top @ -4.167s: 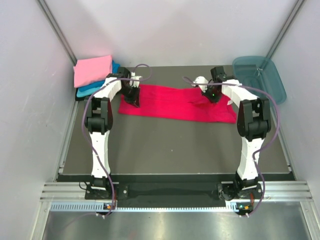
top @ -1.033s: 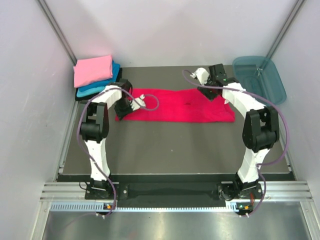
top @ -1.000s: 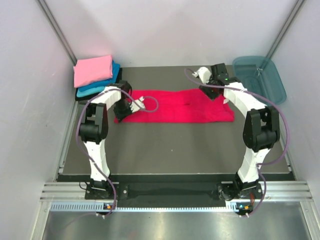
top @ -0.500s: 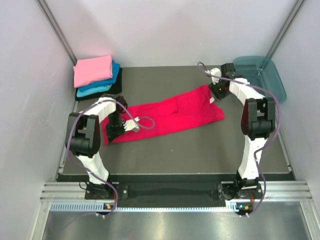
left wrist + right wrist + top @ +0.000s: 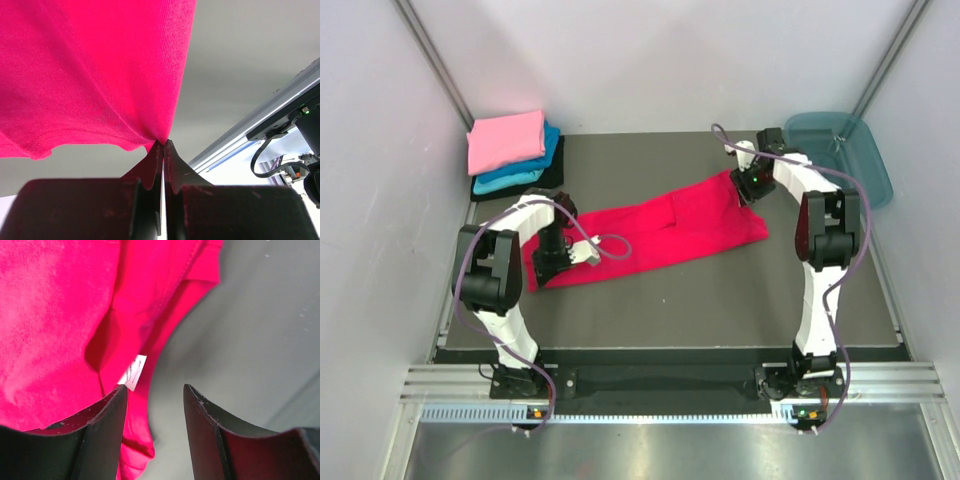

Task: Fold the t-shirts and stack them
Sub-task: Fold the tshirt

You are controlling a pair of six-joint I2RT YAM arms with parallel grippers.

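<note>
at the far left of the counter (image 5: 720, 300) sits a stack (image 5: 510, 152) of folded shirts, pink on top, then blue, then a dark one at the bottom.

next comes the left end effector (image 5: 552, 262). its jaws are pressed together, and in the left wrist view they pinch a corner at the hem of the red shirt (image 5: 650, 228).

the red shirt lies flat in a long strip. its long way runs on a slant, from the near left, where the left end effector holds it, up to the far right.

at that far right end is the right end effector (image 5: 748, 186). its jaws are spread apart. in the right wrist view the cloth lies under and to the left of the gap, with a small white tag (image 5: 132, 372) near the left finger. nothing is gripped there.

so each arm has its own end of the strip. the right one likely needs to close on its end before the shirt can be folded.

a teal tub (image 5: 840, 155) sits at the far right corner.
</note>
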